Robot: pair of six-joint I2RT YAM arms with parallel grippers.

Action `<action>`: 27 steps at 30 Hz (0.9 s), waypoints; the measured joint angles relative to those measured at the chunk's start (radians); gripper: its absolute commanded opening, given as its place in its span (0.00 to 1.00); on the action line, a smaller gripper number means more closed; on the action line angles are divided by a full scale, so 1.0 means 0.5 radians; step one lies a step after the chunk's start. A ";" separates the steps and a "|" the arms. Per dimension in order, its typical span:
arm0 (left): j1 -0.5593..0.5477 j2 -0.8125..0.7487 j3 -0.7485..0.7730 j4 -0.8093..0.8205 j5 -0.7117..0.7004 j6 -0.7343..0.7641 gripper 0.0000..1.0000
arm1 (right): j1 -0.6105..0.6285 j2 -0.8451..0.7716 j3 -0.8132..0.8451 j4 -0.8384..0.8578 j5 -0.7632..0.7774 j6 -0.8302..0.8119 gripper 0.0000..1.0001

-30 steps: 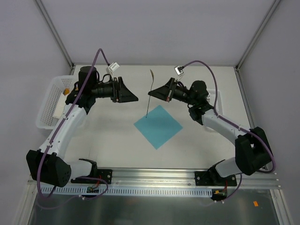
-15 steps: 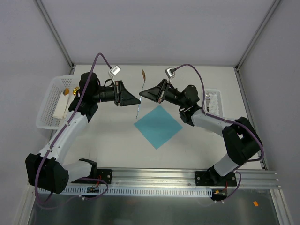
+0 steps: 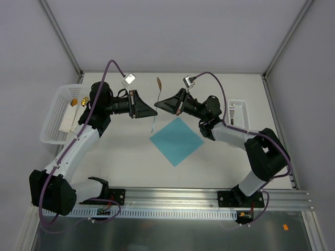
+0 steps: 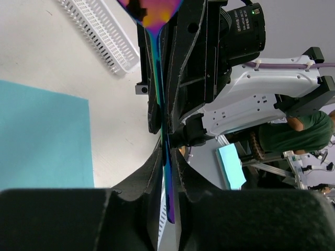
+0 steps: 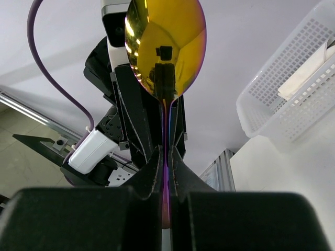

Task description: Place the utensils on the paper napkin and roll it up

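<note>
A slim spoon [image 3: 157, 102] with a shiny gold-pink bowl hangs upright in the air behind the teal paper napkin [image 3: 176, 141], which lies flat on the table. My right gripper [image 3: 159, 104] is shut on the spoon's handle; in the right wrist view the bowl [image 5: 165, 47] rises above the pinched jaws [image 5: 166, 167]. My left gripper [image 3: 153, 111] meets it from the left. In the left wrist view its jaws [image 4: 168, 172] stand very close on either side of the spoon's lower handle [image 4: 159, 63]. Whether they press it I cannot tell.
A white basket [image 3: 55, 112] at the left table edge holds a white rolled napkin [image 3: 68, 119]. A small white tray [image 3: 238, 112] sits at the right behind the right arm. The two grippers stand tip to tip over the table's middle back.
The right gripper carried the spoon leftward. The left gripper swung right to meet it and its jaws narrowed around the handle.
</note>
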 measured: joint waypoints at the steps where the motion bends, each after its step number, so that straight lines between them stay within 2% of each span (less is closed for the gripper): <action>1: 0.000 0.000 -0.005 0.002 0.000 -0.005 0.07 | 0.001 0.004 0.000 0.009 -0.003 0.003 0.00; 3: 0.000 0.000 -0.014 0.015 -0.002 -0.023 0.00 | 0.001 0.011 0.000 0.029 -0.008 0.009 0.00; 4: 0.000 0.000 -0.018 0.019 -0.007 -0.031 0.00 | 0.001 0.017 0.000 0.039 -0.010 0.009 0.02; 6: 0.001 0.000 -0.023 0.021 -0.015 -0.039 0.00 | 0.000 0.024 0.000 0.043 -0.008 0.015 0.10; 7: 0.000 0.000 -0.027 0.022 -0.023 -0.044 0.00 | 0.000 0.026 0.000 0.042 -0.008 0.020 0.36; 10: -0.010 0.000 -0.038 0.024 -0.066 -0.055 0.00 | -0.001 0.031 0.000 0.014 -0.001 0.031 0.57; 13: -0.038 0.005 -0.053 -0.002 -0.196 -0.063 0.00 | -0.012 0.029 0.000 -0.102 0.008 -0.005 0.60; 17: -0.116 0.070 -0.053 -0.174 -0.491 -0.023 0.00 | -0.128 -0.093 -0.091 -0.482 0.054 -0.134 0.63; 22: -0.307 0.275 0.011 -0.558 -0.987 0.071 0.00 | -0.500 -0.647 -0.281 -1.379 0.278 -0.510 0.72; 27: -0.636 0.495 0.069 -0.780 -1.482 0.079 0.00 | -0.603 -1.218 -0.231 -2.222 0.601 -1.023 0.77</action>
